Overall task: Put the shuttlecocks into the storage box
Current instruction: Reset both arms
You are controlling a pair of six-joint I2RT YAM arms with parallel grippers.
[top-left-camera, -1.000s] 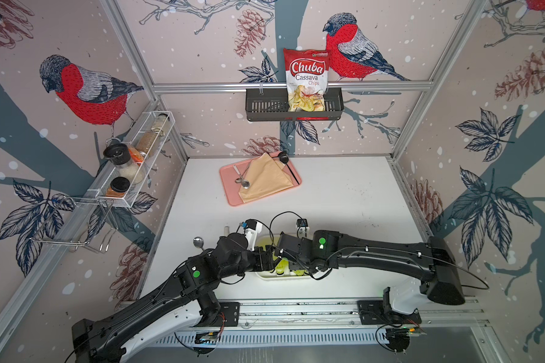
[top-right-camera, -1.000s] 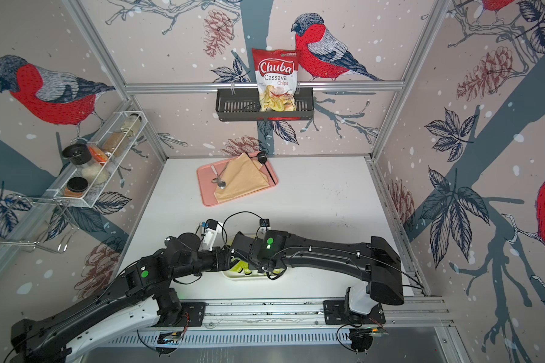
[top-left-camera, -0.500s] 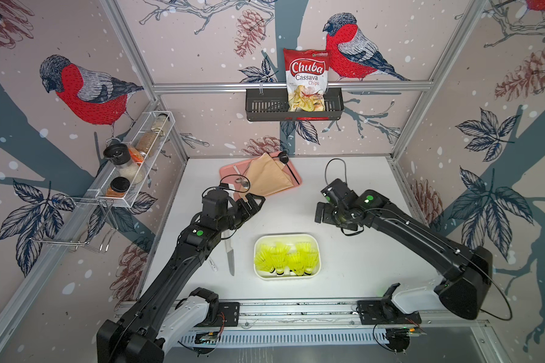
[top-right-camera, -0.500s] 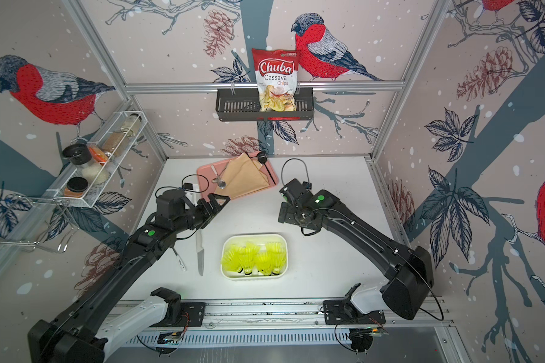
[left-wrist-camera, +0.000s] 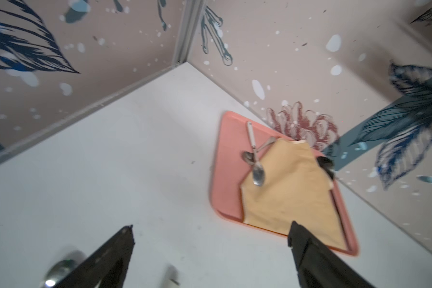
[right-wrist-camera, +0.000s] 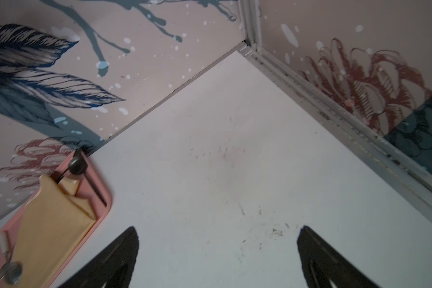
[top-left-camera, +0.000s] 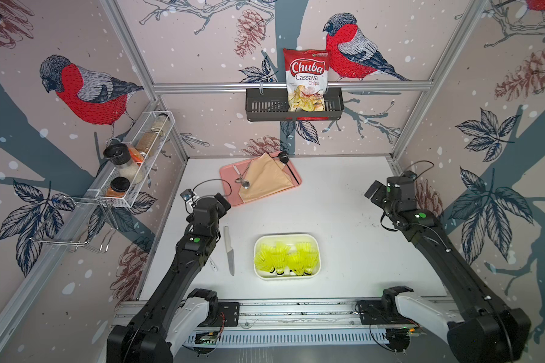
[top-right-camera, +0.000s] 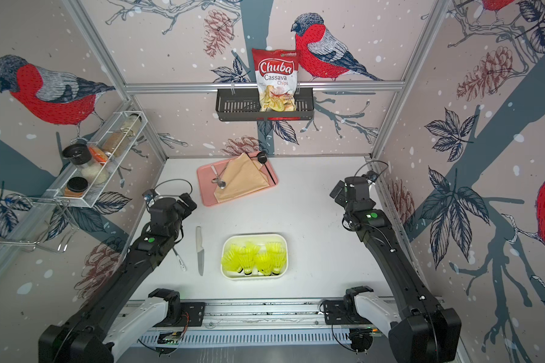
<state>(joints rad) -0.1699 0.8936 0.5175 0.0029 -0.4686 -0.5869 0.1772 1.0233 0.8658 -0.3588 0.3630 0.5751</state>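
Shuttlecocks (top-left-camera: 285, 258) fill the box (top-left-camera: 286, 236), a neon yellow-green cluster with skirts fanned toward its far wall and white tips toward its near wall; in both top views none lie on the table outside it

Left gripper (left-wrist-camera: 211, 227) is raised off the table beyond the box and to its left, jaws spread wide with nothing between them; the left wrist view shows bare table and the tray (left-wrist-camera: 231, 149) with its cloth past its fingertips (left-wrist-camera: 127, 232)

Right gripper (right-wrist-camera: 218, 229) is well apart from the box, beyond it and to its right near the side wall, jaws likewise spread wide and empty over bare table

Knife (top-left-camera: 229, 251) lies flat near the box's left side, not touching it, blade end nearer the rail. Farther left of the box, a small white pen-like thing (top-left-camera: 213, 265) lies partly under the left arm

Beyond the box, by the back wall, the pink tray carries a tan cloth (top-left-camera: 265, 182) and a spoon (top-left-camera: 242, 179)
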